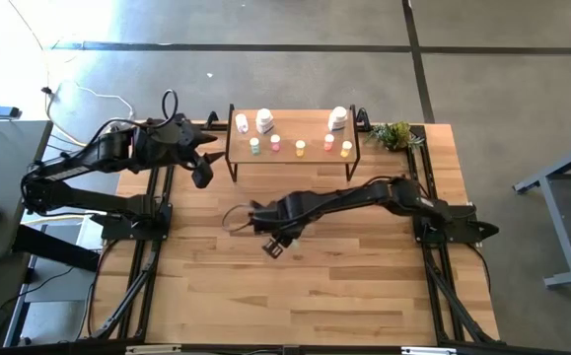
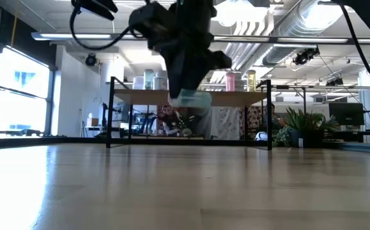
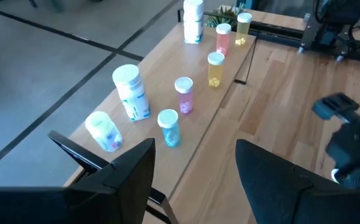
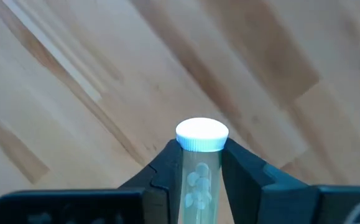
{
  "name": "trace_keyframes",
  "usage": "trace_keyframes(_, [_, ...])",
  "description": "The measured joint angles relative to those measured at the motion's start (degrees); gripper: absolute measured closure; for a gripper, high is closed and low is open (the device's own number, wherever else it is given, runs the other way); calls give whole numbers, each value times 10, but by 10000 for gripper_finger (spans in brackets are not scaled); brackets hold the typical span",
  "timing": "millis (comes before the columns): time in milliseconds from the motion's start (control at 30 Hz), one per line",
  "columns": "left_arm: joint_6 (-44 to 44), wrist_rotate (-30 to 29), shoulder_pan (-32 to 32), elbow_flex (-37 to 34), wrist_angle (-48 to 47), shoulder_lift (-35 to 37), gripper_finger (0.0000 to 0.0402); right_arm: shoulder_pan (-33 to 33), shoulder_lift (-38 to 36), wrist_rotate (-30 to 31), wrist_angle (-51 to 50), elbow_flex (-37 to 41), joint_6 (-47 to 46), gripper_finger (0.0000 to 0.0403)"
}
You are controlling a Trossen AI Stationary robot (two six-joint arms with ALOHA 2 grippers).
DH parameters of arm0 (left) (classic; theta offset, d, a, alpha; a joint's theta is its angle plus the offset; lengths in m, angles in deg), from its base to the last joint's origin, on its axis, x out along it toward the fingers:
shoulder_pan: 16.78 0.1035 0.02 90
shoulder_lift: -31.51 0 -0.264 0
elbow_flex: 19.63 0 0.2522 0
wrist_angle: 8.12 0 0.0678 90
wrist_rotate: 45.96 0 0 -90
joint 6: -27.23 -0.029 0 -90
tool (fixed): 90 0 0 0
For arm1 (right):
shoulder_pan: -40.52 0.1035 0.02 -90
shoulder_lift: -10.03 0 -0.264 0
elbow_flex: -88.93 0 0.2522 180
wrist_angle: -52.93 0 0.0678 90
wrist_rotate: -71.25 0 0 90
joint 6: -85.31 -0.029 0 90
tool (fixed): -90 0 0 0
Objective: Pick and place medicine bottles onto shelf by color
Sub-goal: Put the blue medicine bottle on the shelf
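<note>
The shelf [image 1: 300, 125] stands at the table's far edge. On its top stand three white bottles [image 1: 264, 120] and a row of small green, pink and yellow ones [image 1: 300, 148], which also show in the left wrist view [image 3: 170, 127]. My right gripper [image 1: 273, 247] hovers over the table's middle, shut on a pale green bottle [image 4: 198, 180] with a white cap. My left gripper [image 1: 202, 176] waits open by the shelf's left end, touching nothing; its fingers frame the left wrist view [image 3: 195, 177]. My right gripper pinches the pale green bottle's clear body just below the white cap [image 4: 202, 135] between its two fingers [image 4: 242, 165]. The bottle lies across the fingers, with the cap out to one side of them. In the low view the bottle [image 2: 191, 99] hangs clear of the tabletop.
A small green plant [image 1: 393, 135] sits at the table's far right corner, beside the shelf. The shelf's black legs [image 2: 110, 115] rise from the tabletop. Bare wood [image 1: 315, 296] stretches across the near half of the table.
</note>
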Motion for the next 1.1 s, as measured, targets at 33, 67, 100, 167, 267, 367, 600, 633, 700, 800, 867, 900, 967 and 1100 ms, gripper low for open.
trace_keyframes(33, [-1, 0, 0, 0, 1, 2, 188, -2, -8, 9, 3, 0, -1, 320])
trace_keyframes(67, [-2, 0, 0, 0, 0, 4, 188, -4, -15, 18, 5, 0, -3, 320])
trace_keyframes(100, [-2, 1, 0, 0, 0, 5, 188, -6, -23, 29, 6, 0, -4, 320])
trace_keyframes(167, [-6, 2, 0, 0, 1, 6, 188, -12, -42, 49, 8, 0, -9, 320])
trace_keyframes(267, [-20, 2, 0, 0, 1, 7, 188, -21, -67, 80, 12, 0, -15, 320])
trace_keyframes(367, [-26, 2, 0, 0, 1, 7, 188, -30, -90, 111, 25, 0, -15, 320])
trace_keyframes(600, [-55, 3, 1, 0, 6, 6, 188, -57, -130, 167, 66, 0, 10, 320])
trace_keyframes(633, [-59, 4, 1, 0, 6, 6, 188, -62, -135, 175, 75, 0, 16, 320])
trace_keyframes(700, [-70, 4, 1, 0, 6, 6, 188, -70, -143, 191, 95, 0, 30, 320])
trace_keyframes(800, [-78, 5, 1, 0, 6, 6, 188, -85, -152, 207, 127, 0, 58, 320])
trace_keyframes(867, [-87, 5, 1, 0, 6, 6, 188, -96, -158, 213, 155, 0, 76, 320])
trace_keyframes(900, [-90, 5, 0, 0, 5, 6, 188, -102, -161, 216, 161, 0, 84, 320])
trace_keyframes(967, [-92, 5, 1, 0, 5, 6, 188, -113, -167, 218, 187, 0, 101, 320])
trace_keyframes(1100, [-92, 17, 1, 0, 4, 6, 188, -134, -178, 219, 229, 0, 141, 320])
